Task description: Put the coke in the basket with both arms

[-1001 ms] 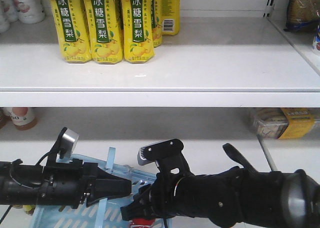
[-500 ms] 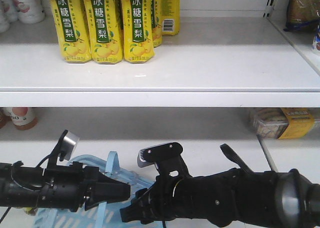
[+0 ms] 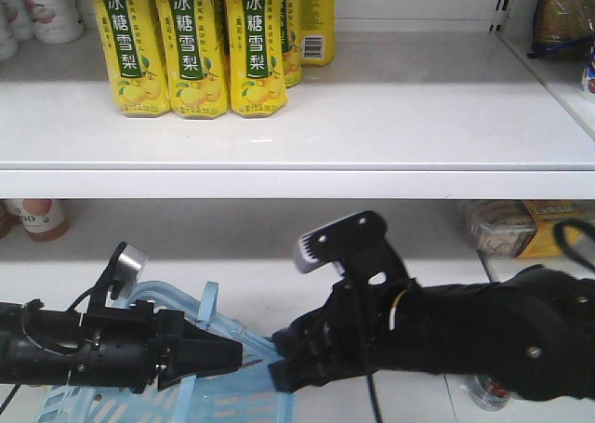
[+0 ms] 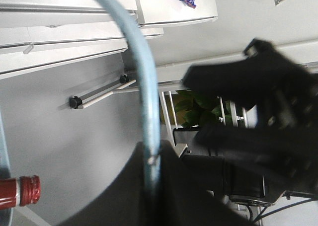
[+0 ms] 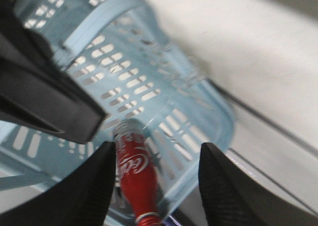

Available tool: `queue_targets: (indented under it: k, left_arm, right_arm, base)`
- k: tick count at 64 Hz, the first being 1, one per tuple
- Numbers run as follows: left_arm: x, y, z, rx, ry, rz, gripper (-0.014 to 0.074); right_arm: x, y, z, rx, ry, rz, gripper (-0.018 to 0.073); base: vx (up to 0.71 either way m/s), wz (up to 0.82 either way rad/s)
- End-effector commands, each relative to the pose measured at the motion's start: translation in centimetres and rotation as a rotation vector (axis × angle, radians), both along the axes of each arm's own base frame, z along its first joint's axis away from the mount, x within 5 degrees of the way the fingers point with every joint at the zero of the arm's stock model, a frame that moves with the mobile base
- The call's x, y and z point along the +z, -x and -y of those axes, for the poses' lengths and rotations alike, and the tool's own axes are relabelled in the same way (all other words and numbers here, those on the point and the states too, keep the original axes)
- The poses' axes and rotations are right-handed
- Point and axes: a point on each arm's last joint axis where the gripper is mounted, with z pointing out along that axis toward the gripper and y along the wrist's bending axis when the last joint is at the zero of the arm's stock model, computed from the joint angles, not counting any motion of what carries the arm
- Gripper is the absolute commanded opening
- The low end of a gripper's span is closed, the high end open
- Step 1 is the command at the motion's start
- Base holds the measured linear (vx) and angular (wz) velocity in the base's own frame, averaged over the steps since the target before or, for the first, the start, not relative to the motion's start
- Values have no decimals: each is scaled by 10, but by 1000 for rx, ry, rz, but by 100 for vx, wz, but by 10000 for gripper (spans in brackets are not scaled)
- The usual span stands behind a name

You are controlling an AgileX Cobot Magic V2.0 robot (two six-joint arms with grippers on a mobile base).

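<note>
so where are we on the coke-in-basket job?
Done: the slim red Coca-Cola bottle lies inside the light blue slotted plastic basket. In hand: the left gripper is shut on the basket's thin handle; the right gripper is open and empty above the bottle. Left: essentially nothing but clearing away.

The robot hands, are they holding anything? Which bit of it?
The left gripper is pinching the basket by its thin blue handle. The right gripper is open and holds nothing; the coke lies inside the basket.
</note>
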Motion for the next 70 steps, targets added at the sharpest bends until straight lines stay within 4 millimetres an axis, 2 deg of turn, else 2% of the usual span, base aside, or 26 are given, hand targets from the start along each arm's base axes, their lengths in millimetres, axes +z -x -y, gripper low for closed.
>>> queue_targets:
  k: [1, 9, 20, 34, 42, 51, 58, 70]
  left_arm:
    - [26, -4, 4, 26, 164, 54, -6]
    - [26, -4, 4, 26, 164, 54, -6]
    - [26, -4, 4, 26, 164, 54, -6]
    - [26, -4, 4, 26, 164, 54, -6]
    - [26, -4, 4, 26, 164, 54, -6]
    - [26, -4, 4, 26, 164, 54, -6]
    - [26, -4, 4, 26, 164, 54, -6]
    - [26, -4, 4, 26, 164, 54, -6]
  right_arm:
    - [31, -11, 28, -65, -19, 100, 363]
    - [49, -17, 70, -139, 63, 177, 363]
    - [79, -12, 122, -245, 203, 385, 363]
    - [117, 13, 175, -493, 235, 578, 363]
    - [131, 33, 192, -599, 223, 651, 363]
    - [128, 63, 201, -655, 213, 731, 363]
    - [112, 87, 202, -663, 184, 796, 363]
    - [70, 124, 203, -673, 146, 849, 347]
  base:
    - [0, 0]
    - [0, 0]
    - [0, 0]
    - [0, 0]
    - [0, 0]
    - [0, 0]
    - [0, 0]
    - [0, 0]
